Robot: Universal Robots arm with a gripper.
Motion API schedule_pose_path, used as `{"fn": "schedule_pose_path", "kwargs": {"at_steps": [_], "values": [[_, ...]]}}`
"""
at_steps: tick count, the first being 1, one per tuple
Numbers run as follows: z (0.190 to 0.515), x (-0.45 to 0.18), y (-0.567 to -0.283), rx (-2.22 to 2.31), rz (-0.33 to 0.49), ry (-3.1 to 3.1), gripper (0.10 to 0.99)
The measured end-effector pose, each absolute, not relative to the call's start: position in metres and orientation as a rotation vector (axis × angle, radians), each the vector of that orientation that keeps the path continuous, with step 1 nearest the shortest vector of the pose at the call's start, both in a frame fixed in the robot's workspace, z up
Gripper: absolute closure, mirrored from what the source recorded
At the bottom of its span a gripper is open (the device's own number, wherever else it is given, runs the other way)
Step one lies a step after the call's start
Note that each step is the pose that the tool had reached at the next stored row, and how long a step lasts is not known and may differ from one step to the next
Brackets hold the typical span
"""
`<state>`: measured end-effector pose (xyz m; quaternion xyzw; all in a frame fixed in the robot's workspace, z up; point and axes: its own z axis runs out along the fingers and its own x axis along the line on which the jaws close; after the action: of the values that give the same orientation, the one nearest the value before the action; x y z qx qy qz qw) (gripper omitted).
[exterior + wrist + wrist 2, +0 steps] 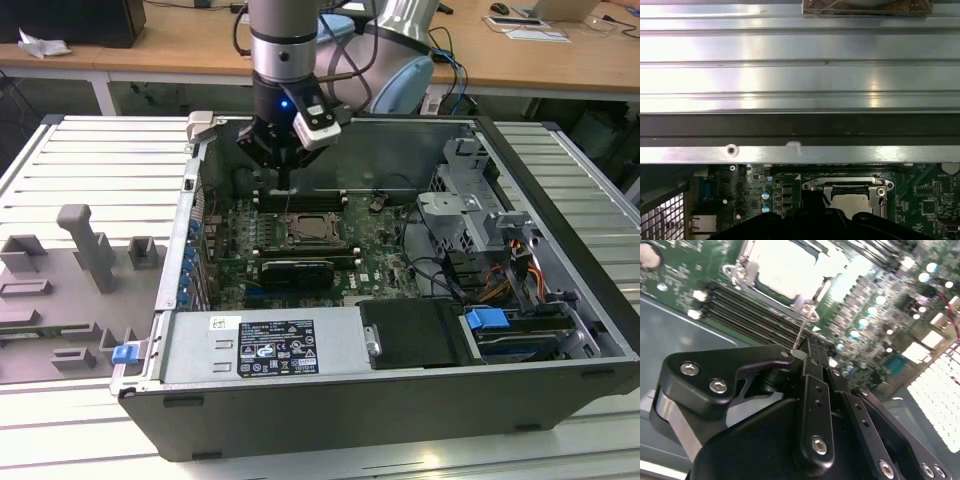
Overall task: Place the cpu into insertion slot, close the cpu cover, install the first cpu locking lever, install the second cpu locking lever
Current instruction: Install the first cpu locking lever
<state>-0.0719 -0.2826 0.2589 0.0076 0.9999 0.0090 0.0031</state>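
In the exterior view the arm hung over the open computer case [400,400] on the ribbed metal desk [90,160], and the gripper [286,178] pointed straight down just behind the insertion slot [292,238] on the green motherboard [380,262]. The cpu [315,230] sat in that slot, a pale square inside the grey rim, and a grey moulded fixture [85,245] lay off at the exterior view's left. Over to the second wrist view: there was the close look! The black fingers [812,375] were drawn narrow, nearly together, and the thin wire of the locking lever [802,330] ran from the socket's corner straight in between their tips, pinched there. Beyond it the cpu shone bright, framed by the cpu cover [826,284] lying flat over it, with the long memory slots [750,320] alongside. In the first wrist view the case wall [790,130] crossed as a dark band, and below it the cover's frame ringed the pale chip seated in the socket.
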Motion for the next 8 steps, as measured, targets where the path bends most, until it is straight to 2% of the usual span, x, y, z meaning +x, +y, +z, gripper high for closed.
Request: {"fn": "schedule_pose_path", "kwargs": {"at_steps": [8], "values": [[0.2568, -0.0592, -0.2814, 0.024, 0.048, 3.145, 0.980]]}}
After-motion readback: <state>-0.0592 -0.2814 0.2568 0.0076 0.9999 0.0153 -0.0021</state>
